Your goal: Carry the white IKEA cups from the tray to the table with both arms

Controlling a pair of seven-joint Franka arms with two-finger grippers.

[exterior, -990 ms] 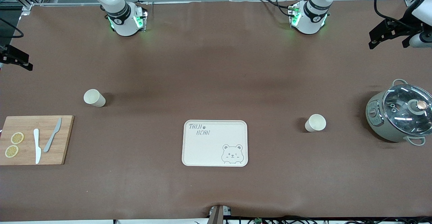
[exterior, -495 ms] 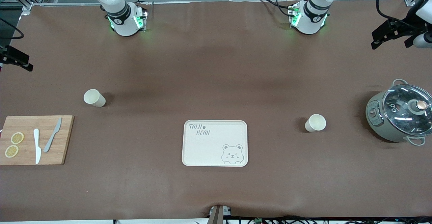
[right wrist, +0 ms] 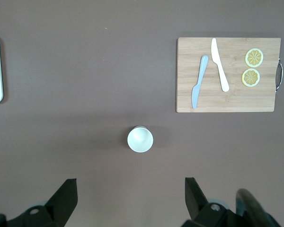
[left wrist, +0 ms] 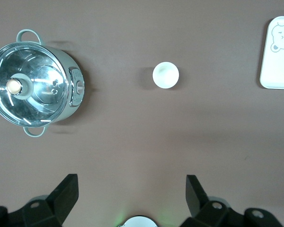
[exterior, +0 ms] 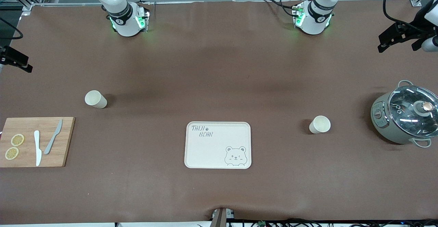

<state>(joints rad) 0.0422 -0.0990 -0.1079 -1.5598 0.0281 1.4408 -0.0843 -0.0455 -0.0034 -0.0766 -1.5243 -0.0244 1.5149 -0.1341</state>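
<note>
Two white IKEA cups stand upright on the brown table. One cup [exterior: 95,99] is toward the right arm's end and shows in the right wrist view [right wrist: 140,139]. The other cup [exterior: 320,124] is toward the left arm's end and shows in the left wrist view [left wrist: 165,74]. My left gripper [left wrist: 131,189] is open and empty, high over the table's end, above the table beside the pot [exterior: 398,41]. My right gripper [right wrist: 131,191] is open and empty, high over the other end [exterior: 15,60]. Neither gripper is near its cup.
A cream bear tray [exterior: 218,145] lies midway between the cups, nearer the front camera. A grey-green pot with a glass lid [exterior: 405,114] stands at the left arm's end. A wooden cutting board [exterior: 36,141] with two knives and lemon slices lies at the right arm's end.
Both grippers have barely moved. The cups, tray, pot and board have not moved.
</note>
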